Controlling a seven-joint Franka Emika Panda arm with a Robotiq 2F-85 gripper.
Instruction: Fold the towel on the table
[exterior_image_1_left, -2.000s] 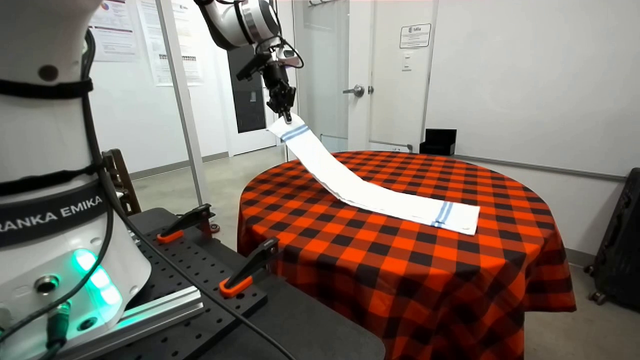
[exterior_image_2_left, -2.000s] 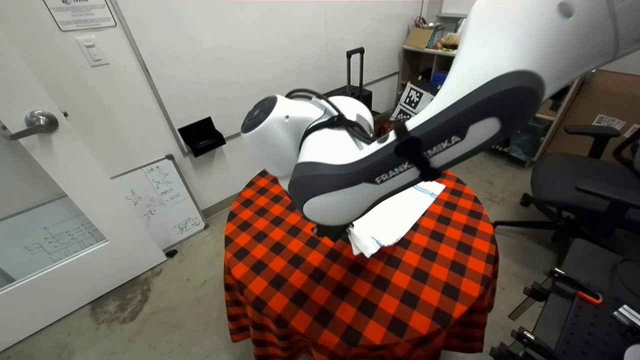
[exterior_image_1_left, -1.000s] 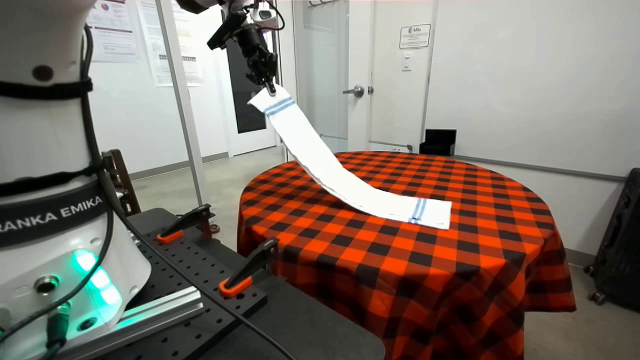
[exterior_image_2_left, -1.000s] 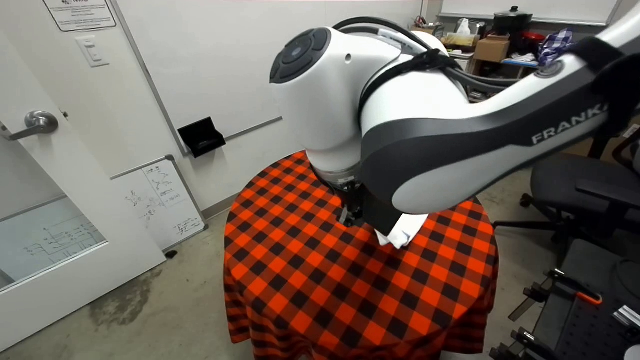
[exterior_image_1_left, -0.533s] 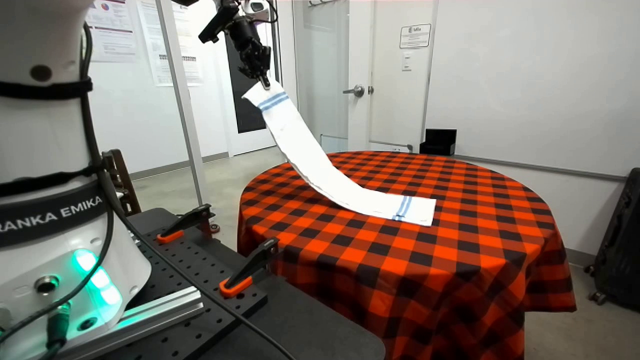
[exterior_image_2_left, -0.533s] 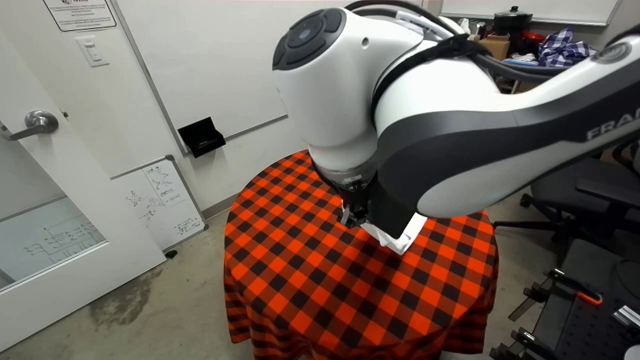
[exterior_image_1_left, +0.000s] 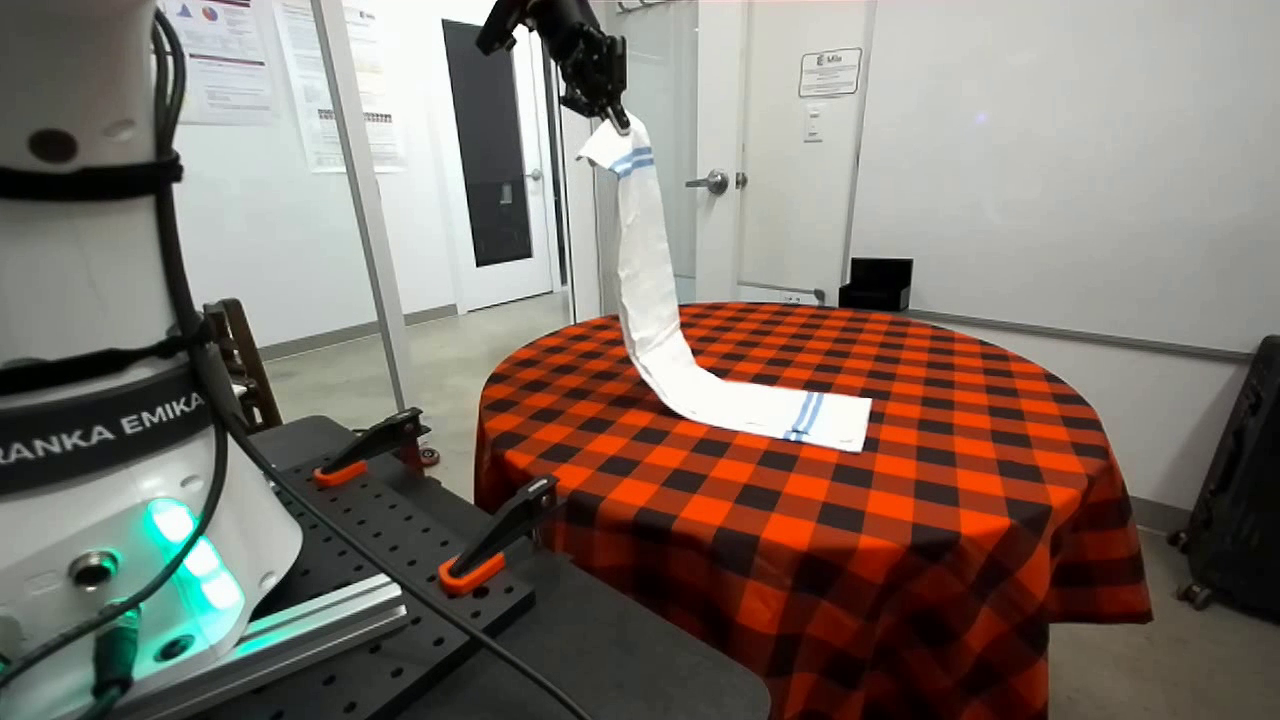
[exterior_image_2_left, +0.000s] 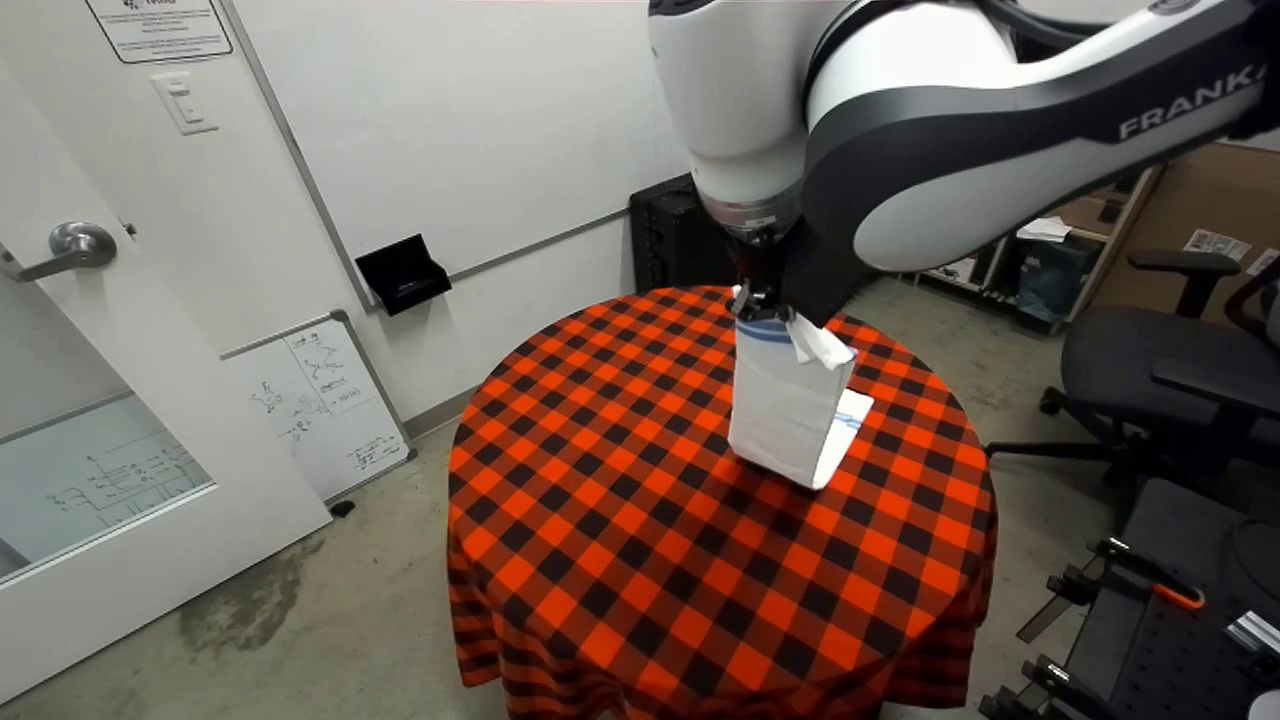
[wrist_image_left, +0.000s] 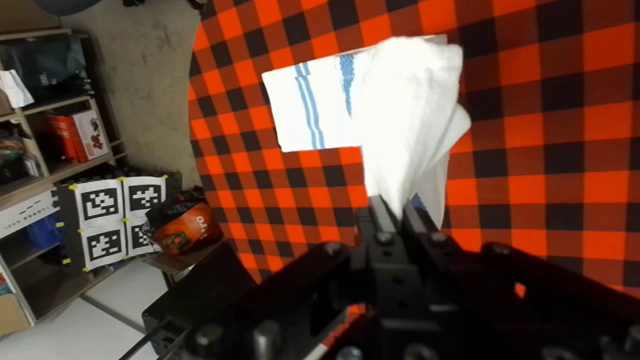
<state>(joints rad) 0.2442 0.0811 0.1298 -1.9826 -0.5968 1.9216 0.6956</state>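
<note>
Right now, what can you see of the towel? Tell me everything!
The towel is long, narrow and white, with blue stripes near both ends; it looks like soft cloth. The fingers pinch one end in the air, one corner drooping. Below, it bends, and the other end lies flat on the checked table.

"FRANKA" on arm (exterior_image_2_left: 960, 135), "Mila" on sign (exterior_image_1_left: 830, 73)

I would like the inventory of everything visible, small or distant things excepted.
table: one, red-black checked, central
towel: one, white, blue-striped, partly on table
office chair: one, black, near table
wheeled case: one, black, by wall
whiteboards: at least two, white, along wall
doors: at least two, white, beyond table
stand: one, dark grey, beside table
clamps: two, black and orange, on stand
arm: one, white and grey, above table
claw: one, black, shut on towel
</note>
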